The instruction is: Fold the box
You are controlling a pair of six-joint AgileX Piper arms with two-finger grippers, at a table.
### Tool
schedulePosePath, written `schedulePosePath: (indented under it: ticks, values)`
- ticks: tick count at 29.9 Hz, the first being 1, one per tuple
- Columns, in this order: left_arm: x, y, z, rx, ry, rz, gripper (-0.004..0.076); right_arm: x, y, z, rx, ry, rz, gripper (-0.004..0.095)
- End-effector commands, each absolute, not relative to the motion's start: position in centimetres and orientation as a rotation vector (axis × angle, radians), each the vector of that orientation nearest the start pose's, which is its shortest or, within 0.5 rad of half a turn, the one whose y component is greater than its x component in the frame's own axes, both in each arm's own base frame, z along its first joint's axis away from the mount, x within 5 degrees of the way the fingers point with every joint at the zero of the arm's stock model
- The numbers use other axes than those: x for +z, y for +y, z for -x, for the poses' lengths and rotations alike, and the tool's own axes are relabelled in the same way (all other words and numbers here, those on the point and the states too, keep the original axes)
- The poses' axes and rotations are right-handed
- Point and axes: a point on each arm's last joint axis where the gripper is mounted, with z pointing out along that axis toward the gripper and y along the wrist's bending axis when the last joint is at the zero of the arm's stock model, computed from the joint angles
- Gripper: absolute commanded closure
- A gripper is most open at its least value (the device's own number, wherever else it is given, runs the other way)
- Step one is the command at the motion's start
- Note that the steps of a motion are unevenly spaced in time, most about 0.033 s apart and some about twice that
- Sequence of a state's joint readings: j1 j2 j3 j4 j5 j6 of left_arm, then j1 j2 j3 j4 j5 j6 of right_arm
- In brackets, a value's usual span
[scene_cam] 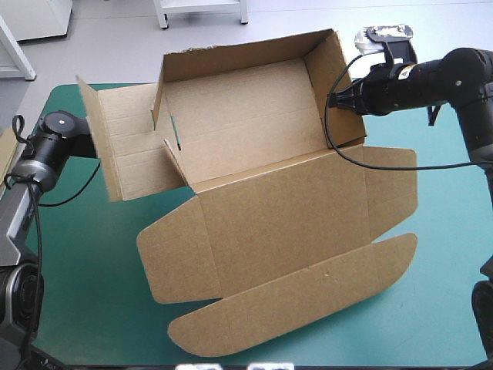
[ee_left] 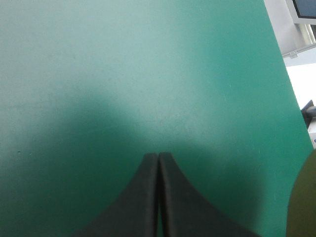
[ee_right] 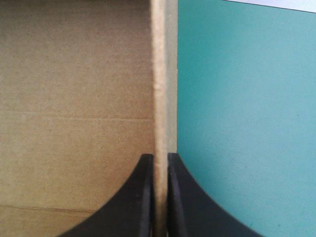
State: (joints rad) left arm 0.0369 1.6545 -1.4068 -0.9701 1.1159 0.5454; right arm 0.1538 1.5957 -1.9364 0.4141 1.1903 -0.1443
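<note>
You are mid wall-raising: the box sits mid-table, lid flat, your right gripper pinching its upright right wall, your left gripper closed empty over teal-green cover beside its splayed left wall, which probably needs standing and tucking next.

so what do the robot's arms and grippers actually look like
Both arms are black with rounded joints. The left arm has a pale dot on its joint cap and a grey lower section; the right arm has a pale dot. The left gripper and right gripper each have two broad black fin-shaped fingers.
</note>
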Motion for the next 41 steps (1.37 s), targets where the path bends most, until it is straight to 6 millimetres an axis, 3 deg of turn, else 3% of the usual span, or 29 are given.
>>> schedulePosePath:
  ticks: [1,7,29,36,41]
  values:
    - [36.0,-6.0,-33.0,-1.110,2.276,-0.235,0.0732,49.3,8.3,-31.5,0.565,2.136,0.304,0.0921]
    - [33.9,-6.0,-31.2,-1.115,2.303,-0.191,0.0732,48.6,8.5,-32.6,0.566,2.146,0.293,0.0921]
    - [37.2,-6.7,-30.0,-1.284,2.075,-0.161,0.0733,44.2,8.7,-36.3,0.522,2.307,0.299,0.0921]
    - [38.8,-6.6,-30.0,-1.246,2.022,-0.172,0.0732,43.0,8.9,-37.0,0.524,2.351,0.306,0.0921]
    - [38.5,-6.4,-30.1,-1.186,2.056,-0.169,0.0732,42.7,8.6,-37.0,0.476,2.371,0.318,0.0921]
